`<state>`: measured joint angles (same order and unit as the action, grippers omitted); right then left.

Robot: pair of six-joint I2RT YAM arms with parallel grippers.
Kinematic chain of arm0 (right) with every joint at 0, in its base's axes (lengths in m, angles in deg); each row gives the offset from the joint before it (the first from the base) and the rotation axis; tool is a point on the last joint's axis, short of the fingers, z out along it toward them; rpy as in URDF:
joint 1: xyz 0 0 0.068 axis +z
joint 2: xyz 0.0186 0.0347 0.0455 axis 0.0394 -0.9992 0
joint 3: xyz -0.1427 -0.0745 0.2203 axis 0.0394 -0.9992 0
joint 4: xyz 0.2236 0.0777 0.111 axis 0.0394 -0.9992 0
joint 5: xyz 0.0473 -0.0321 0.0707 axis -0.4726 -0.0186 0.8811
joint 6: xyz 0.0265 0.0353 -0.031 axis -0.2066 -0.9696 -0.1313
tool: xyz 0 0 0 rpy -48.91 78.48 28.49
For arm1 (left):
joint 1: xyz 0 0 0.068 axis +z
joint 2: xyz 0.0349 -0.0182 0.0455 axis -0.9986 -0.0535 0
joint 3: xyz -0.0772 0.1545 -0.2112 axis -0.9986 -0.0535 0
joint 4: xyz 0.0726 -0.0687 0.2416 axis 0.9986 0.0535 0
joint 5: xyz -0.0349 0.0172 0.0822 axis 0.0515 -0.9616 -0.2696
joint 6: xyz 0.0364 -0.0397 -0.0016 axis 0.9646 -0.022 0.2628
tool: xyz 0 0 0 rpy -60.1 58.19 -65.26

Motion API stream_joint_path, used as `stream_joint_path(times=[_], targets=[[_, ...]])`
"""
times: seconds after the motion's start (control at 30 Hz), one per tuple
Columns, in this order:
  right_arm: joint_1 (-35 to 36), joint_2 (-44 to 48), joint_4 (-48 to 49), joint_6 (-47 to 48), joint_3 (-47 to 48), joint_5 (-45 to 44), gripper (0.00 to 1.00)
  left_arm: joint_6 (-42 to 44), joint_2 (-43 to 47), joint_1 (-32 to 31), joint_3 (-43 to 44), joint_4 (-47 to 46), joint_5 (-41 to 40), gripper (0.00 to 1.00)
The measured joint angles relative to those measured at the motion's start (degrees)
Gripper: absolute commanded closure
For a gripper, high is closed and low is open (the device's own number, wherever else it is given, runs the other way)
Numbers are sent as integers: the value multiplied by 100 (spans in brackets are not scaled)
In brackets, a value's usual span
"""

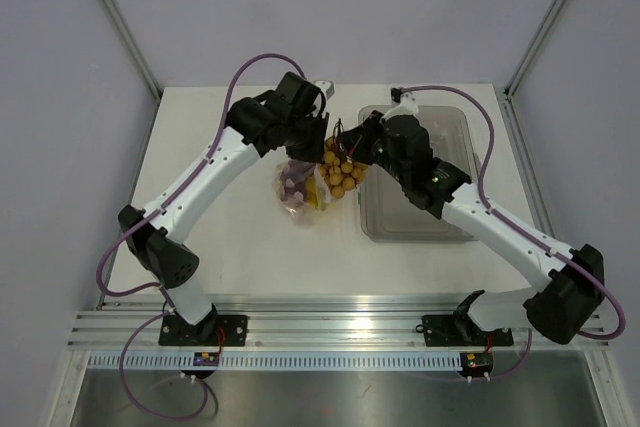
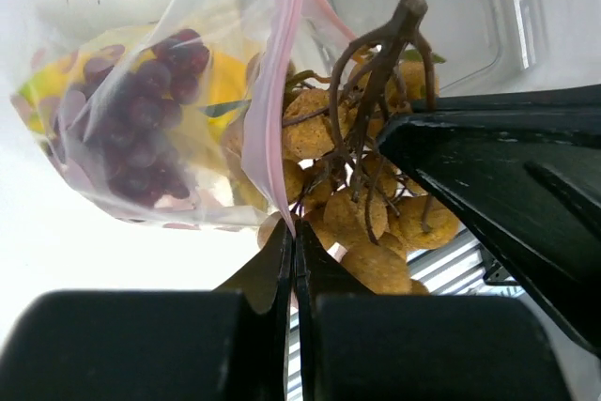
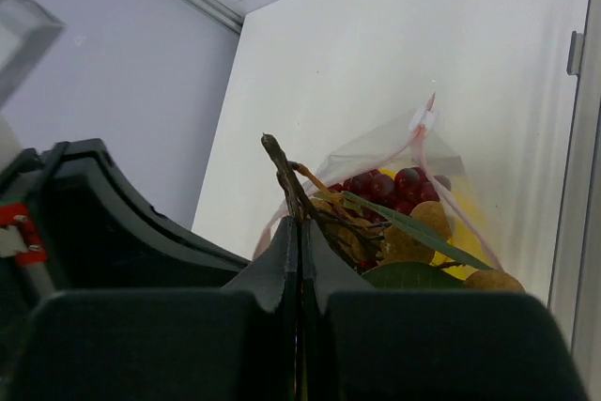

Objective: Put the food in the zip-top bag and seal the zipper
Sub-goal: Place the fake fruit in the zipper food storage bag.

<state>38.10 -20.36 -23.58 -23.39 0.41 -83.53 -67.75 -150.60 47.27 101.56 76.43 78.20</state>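
Observation:
The clear zip-top bag (image 1: 298,187) lies mid-table with dark red grapes (image 2: 141,138) and yellow bananas (image 2: 225,82) inside. My left gripper (image 2: 293,232) is shut on the bag's pink zipper strip (image 2: 282,91) and holds the mouth up. My right gripper (image 3: 300,224) is shut on the brown stem (image 3: 282,171) of the tan-orange round fruits (image 1: 340,172), holding the cluster at the bag's mouth. The cluster (image 2: 376,223) hangs beside the zipper in the left wrist view. In the right wrist view the grapes (image 3: 399,185) and the bag's white slider (image 3: 421,119) show behind the stem.
A rigid clear rectangular tray (image 1: 455,227) stands right of the bag, under my right arm. The table's back edge and wall posts lie behind. A metal rail runs along the near edge.

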Motion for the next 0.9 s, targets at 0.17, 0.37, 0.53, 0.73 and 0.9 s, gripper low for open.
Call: stream_joint_path(times=[0.17, 0.37, 0.53, 0.73, 0.9], targets=[[2, 87, 592, -219, -466, -146, 100, 0, -11, 0, 356, 96, 42, 100], [61, -87, 973, -302, -833, -291, 100, -9, -33, 26, 431, 201, 188, 100], [98, -79, 1134, -282, -1165, -439, 100, -42, -103, 85, 442, 214, 389, 100], [127, -59, 1137, -48, -1250, -710, 100, -81, -146, 140, 476, 212, 649, 100], [164, -50, 1130, 181, -1224, -898, 100, -136, -221, 155, 573, 190, 809, 100]])
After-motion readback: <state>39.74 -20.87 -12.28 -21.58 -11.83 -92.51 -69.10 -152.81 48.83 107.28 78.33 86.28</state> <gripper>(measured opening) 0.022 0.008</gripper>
